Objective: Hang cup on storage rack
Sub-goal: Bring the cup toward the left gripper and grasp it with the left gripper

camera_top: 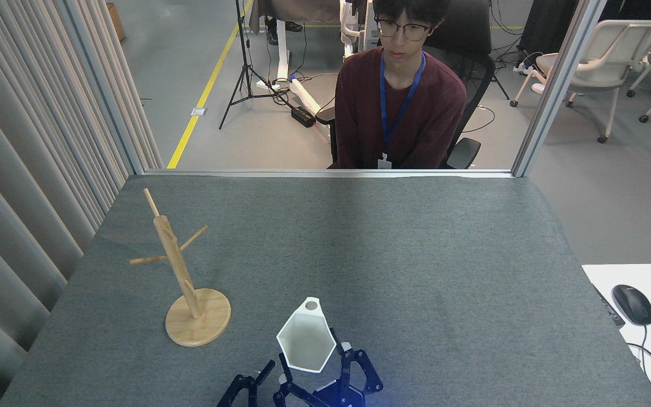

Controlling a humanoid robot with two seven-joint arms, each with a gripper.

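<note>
A lab: grey-felt test table (416, 254) in the middle, tripod (244, 68) upper left, office chairs (602, 62) upper right, taped yellow floor line (201, 96).

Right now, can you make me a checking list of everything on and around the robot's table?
Surface: grey felt-covered table, flat, mostly bare.
Job's things: white hexagonal faceted cup, held between the right gripper's fingers, rim tab with round hole pointing away from the robot; light wooden cup tree upright at the left, pegs empty.
Clutter: nothing seen on the felt.
Grippers: right gripper shut on the cup; left gripper at the bottom edge, close beside it, open.
Cables: black mouse with its cord on the white side desk.
Surroundings: seated person in a dark red top, curtain, tripod, office chairs.
</note>
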